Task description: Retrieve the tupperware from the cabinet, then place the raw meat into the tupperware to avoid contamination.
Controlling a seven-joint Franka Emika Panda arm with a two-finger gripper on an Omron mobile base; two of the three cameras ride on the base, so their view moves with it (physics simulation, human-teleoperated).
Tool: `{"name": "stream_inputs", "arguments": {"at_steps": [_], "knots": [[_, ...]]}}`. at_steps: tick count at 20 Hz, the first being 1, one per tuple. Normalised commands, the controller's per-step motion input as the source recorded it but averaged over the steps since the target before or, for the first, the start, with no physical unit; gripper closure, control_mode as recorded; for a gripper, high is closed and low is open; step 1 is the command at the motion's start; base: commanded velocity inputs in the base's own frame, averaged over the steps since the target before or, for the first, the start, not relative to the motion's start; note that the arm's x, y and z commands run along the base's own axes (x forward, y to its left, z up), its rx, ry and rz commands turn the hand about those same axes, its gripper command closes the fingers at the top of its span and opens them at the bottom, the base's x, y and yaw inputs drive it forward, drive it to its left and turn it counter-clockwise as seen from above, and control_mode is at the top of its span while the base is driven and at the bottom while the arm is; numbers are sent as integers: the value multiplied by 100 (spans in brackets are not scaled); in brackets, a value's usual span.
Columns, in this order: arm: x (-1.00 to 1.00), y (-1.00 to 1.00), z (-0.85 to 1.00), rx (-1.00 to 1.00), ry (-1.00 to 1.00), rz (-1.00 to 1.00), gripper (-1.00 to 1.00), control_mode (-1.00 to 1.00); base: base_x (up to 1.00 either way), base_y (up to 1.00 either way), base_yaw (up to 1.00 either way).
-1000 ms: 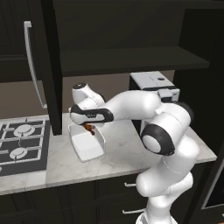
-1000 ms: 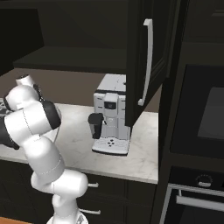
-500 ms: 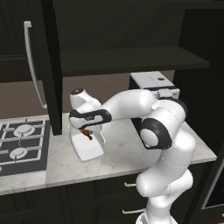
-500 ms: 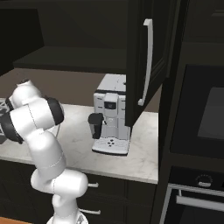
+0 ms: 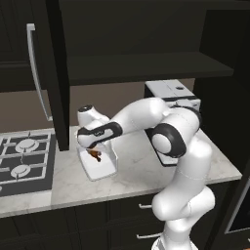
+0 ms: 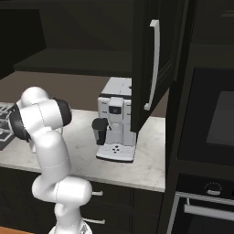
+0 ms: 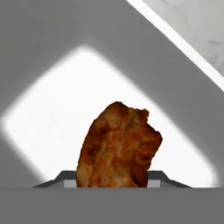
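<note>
We've got the end effector low over the tupperware, which sits on the marble table just right of the stove. Raw meat is between the fingers, above the tupperware's white floor; looks like it's gripped. Cabinet door stands open above, coffee machine further right on the table.

I saw a mottled reddish-brown chunk of raw meat against the plain white plastic tupperware. The stone counter was pale grey with faint veining, the panelled cabinet black-brown with a silver bar handle.
</note>
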Motion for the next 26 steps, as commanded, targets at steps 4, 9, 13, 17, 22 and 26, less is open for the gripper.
{"name": "stream_inputs", "arguments": {"at_steps": [4,9,13,17,22,26], "knots": [[24,13,-51,-10,9,0,100,-100,0,0,0],[23,20,-19,-4,6,0,100,-100,0,0,0],[2,11,-2,0,2,0,-100,-100,0,0,0],[-5,0,-3,0,4,0,-100,-100,0,0,0],[-10,-11,-3,0,4,0,-100,-100,0,0,0],[-12,-14,-2,0,3,0,-100,-100,0,0,0]]}}
